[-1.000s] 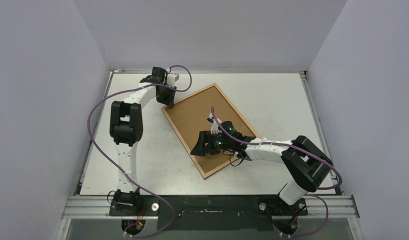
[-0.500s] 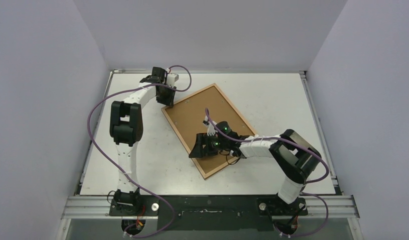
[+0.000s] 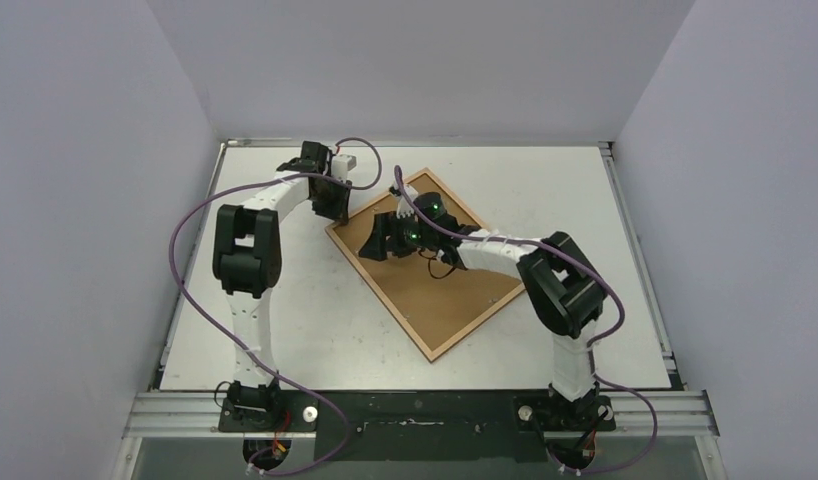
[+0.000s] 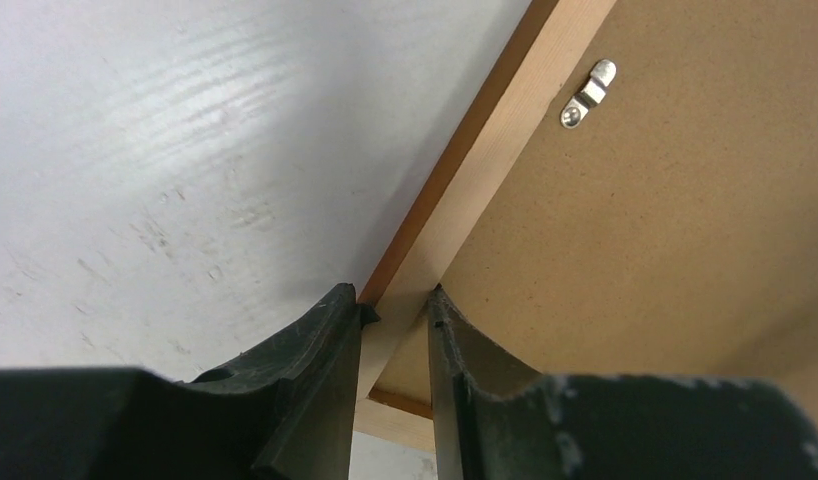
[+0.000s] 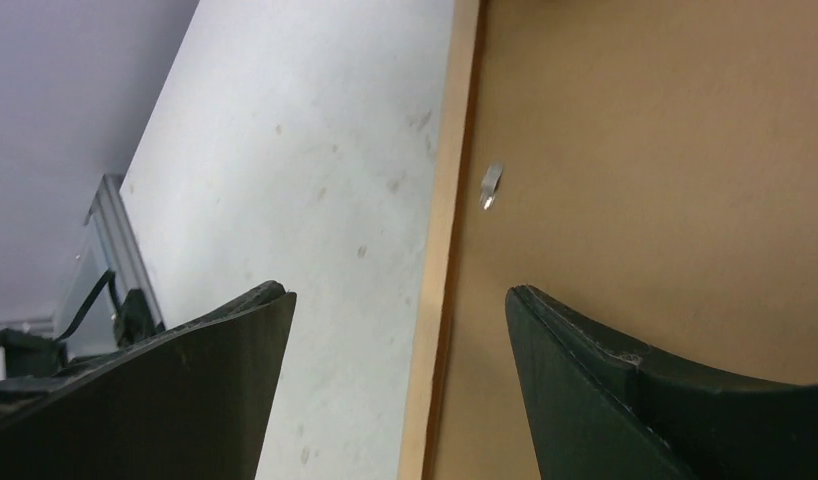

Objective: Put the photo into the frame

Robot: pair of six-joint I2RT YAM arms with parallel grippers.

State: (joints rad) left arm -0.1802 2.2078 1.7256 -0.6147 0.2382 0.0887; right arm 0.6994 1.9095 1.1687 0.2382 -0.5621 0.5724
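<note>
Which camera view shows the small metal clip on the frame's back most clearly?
The left wrist view: the metal clip is close and sharp, by the frame's wooden rail. The right wrist view shows it small and blurred. The top view is too far to make it out.

The thin rectangular orange-brown frame (image 4: 485, 140) is smooth wood; its brown fibreboard backing sheet (image 4: 665, 230) looks matt. The small clip (image 4: 588, 93) is shiny metal. The white bench (image 4: 185, 150) is faintly glossy and scuffed.

A white, scuffed table (image 3: 285, 330) carried one wooden frame (image 3: 381, 295), which lay flat and skewed, back upward, its brown backing board (image 3: 440, 295) showing.
</note>
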